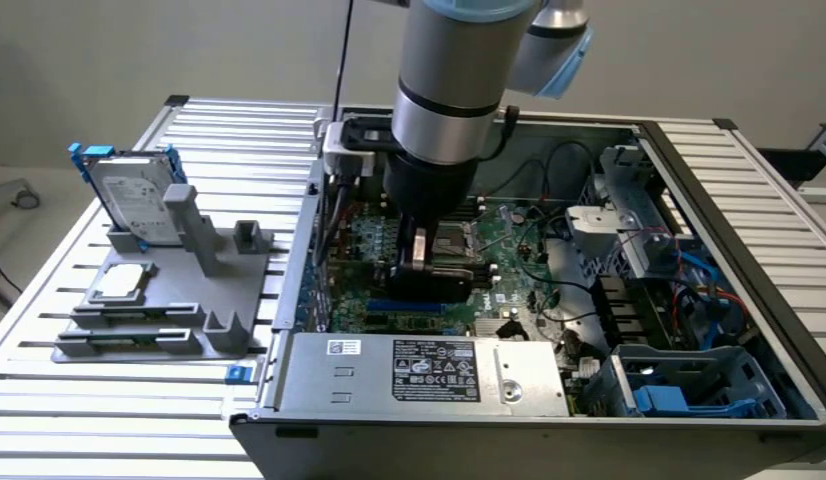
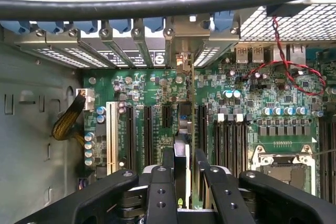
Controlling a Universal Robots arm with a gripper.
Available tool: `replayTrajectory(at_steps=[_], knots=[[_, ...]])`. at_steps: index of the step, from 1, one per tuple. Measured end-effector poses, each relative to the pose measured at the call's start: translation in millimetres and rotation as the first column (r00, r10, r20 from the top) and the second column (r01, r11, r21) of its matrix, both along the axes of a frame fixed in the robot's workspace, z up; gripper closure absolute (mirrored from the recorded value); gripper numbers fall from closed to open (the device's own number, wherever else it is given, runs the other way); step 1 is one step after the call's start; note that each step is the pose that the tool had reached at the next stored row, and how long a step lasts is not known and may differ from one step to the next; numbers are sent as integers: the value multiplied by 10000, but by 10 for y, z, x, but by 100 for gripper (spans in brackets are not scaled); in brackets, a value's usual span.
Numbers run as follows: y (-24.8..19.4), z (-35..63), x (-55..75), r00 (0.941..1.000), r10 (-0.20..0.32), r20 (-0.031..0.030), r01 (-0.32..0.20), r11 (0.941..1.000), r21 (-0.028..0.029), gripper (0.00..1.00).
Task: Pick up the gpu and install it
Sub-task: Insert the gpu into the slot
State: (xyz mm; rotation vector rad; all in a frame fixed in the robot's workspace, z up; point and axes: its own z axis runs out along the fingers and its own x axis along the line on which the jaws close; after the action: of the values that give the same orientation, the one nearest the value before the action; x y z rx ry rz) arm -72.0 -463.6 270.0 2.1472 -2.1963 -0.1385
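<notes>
Inside the open computer case (image 1: pixel 680 160), my gripper (image 1: pixel 433 262) reaches down over the green motherboard (image 1: pixel 520 250). It is shut on the gpu (image 1: pixel 443 284), which looks like a dark block just above the board. In the wrist view the gpu (image 2: pixel 182 129) is seen edge-on, upright between the black fingers (image 2: pixel 168 161). It stands in line with a black expansion slot (image 2: pixel 167 116), and its far end reaches the rear bracket openings (image 2: pixel 181 61). Whether the card's edge sits in the slot is hidden.
A silver hard drive in a blue frame (image 1: pixel 133 195) stands on a grey fixture (image 1: pixel 186 290) at the exterior view's left. The power supply (image 1: pixel 427 370) fills the left part of the case's near side. Around the card are the CPU socket (image 2: pixel 283 169), a red-black wire (image 2: pixel 283 72) and a yellow cable bundle (image 2: pixel 65 121).
</notes>
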Motion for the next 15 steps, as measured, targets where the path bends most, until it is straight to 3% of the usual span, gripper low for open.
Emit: replayTrajectory(at_steps=[7,15], knots=[[-7,-40,0,10000,0,-40,0,10000,1,73],[-10,-65,0,9999,0,-165,0,10000,0,73]])
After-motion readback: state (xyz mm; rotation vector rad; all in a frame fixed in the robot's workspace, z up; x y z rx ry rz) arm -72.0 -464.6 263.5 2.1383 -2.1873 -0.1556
